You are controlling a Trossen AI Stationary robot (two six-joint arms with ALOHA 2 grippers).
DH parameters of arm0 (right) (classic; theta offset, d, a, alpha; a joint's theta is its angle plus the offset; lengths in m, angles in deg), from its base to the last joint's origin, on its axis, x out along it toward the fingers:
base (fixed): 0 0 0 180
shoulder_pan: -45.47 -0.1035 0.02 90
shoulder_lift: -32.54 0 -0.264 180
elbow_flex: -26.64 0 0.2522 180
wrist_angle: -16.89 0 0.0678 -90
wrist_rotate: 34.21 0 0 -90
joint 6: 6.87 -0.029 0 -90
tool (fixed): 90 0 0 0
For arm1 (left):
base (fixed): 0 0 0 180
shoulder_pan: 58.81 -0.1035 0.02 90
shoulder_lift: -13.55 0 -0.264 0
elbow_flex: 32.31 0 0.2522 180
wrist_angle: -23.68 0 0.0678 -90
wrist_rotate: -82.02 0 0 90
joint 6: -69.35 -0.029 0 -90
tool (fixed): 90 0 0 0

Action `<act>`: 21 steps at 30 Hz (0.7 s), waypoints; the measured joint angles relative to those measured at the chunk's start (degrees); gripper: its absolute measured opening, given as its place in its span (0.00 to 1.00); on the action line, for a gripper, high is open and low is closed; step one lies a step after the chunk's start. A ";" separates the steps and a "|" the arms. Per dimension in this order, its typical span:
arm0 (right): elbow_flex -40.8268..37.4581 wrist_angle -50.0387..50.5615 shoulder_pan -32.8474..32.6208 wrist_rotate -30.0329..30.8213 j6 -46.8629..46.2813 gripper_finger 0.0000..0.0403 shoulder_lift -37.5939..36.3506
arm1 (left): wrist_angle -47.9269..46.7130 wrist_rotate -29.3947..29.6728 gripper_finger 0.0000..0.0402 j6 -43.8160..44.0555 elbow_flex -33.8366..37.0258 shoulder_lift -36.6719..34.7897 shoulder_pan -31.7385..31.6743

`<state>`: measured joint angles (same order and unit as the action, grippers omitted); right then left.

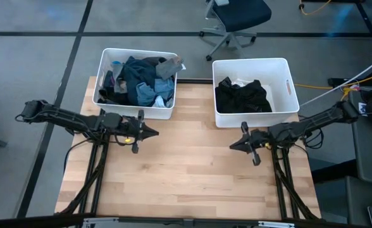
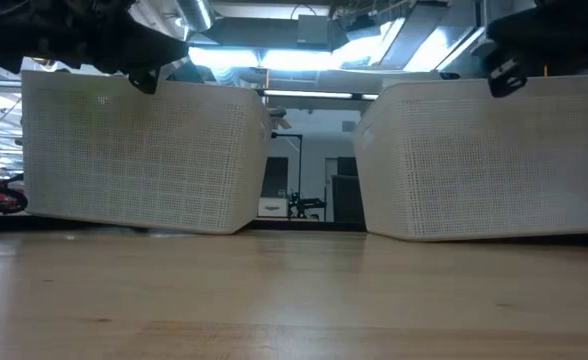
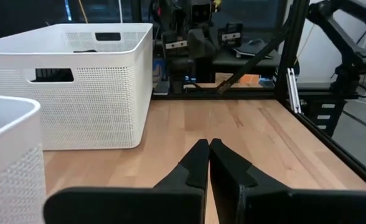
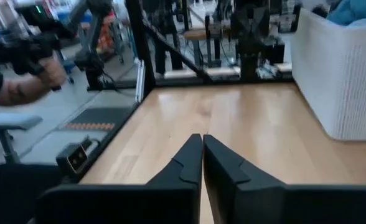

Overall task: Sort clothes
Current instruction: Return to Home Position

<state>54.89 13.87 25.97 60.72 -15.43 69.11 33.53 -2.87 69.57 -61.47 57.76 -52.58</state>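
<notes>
Left gripper [image 1: 152,132] fingers pressed together, empty, over table [image 1: 192,174] near left bin [image 1: 101,71]. Right gripper [image 1: 235,145] same, near right bin [image 1: 291,82]. Mixed clothes [image 1: 140,81] in left bin; black clothes [image 1: 243,96] in right bin.

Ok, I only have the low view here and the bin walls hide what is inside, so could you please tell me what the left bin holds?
Observer: From above, the left bin holds a pile of mixed clothes in dark blue, grey, black and pale blue.
Operator: Thank you. And the right one?
Observer: The right bin holds black clothes and a bit of something white, and part of its white floor shows beside them.
Operator: Are the grippers carrying anything?
Observer: No. The wrist views show the left gripper and the right gripper both shut, with nothing between their fingers.
</notes>
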 joint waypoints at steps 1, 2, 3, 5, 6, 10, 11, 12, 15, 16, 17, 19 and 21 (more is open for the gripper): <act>-0.67 -0.37 0.00 -0.02 0.00 0.04 -1.29 | -0.04 0.07 0.01 -0.09 0.00 -0.01 0.01; -1.47 -0.62 0.02 0.00 0.00 0.03 -2.62 | -0.05 0.14 0.01 -0.10 0.00 -0.01 0.01; -2.35 -0.33 0.02 -0.02 0.00 0.03 -3.98 | -0.09 0.17 0.01 -0.12 0.00 -0.01 -0.01; -3.81 0.01 0.02 -0.02 0.00 0.03 -6.59 | -0.12 0.54 0.01 -0.15 0.00 -0.01 0.01; -4.43 -0.26 0.02 0.02 0.00 0.03 -7.87 | -0.20 0.65 0.01 -0.14 0.00 -0.01 0.01; -6.84 -0.23 0.02 2.16 0.03 0.03 -13.06 | -0.19 1.15 0.01 -0.16 0.00 -0.01 0.01; -7.36 -0.22 0.02 2.68 0.17 0.03 -14.13 | -0.20 1.27 0.01 -0.16 0.00 -0.01 0.01; -7.93 -0.19 0.02 3.08 0.24 0.03 -15.16 | -0.20 1.27 0.01 -0.16 0.00 -0.01 0.00; -9.44 -0.11 0.02 3.48 0.55 0.03 -18.03 | -0.22 1.29 0.01 -0.18 0.00 -0.01 0.01; -9.88 -0.03 0.02 3.48 0.67 0.03 -18.81 | -0.22 1.27 0.01 -0.18 0.00 -0.01 -0.01; -10.31 0.30 0.02 3.48 0.71 0.03 -19.61 | -0.22 1.29 0.01 -0.18 0.00 -0.01 0.01; -11.08 0.40 0.02 3.48 0.74 0.03 -20.98 | -0.28 1.29 0.01 -0.15 0.00 -0.01 -0.01; -11.76 0.40 0.02 3.45 0.74 0.03 -22.24 | -0.59 1.29 0.01 -0.08 0.00 -0.01 -0.01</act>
<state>43.13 14.27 25.99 64.17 -14.68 46.87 32.94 -1.59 69.49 -61.47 57.76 -52.59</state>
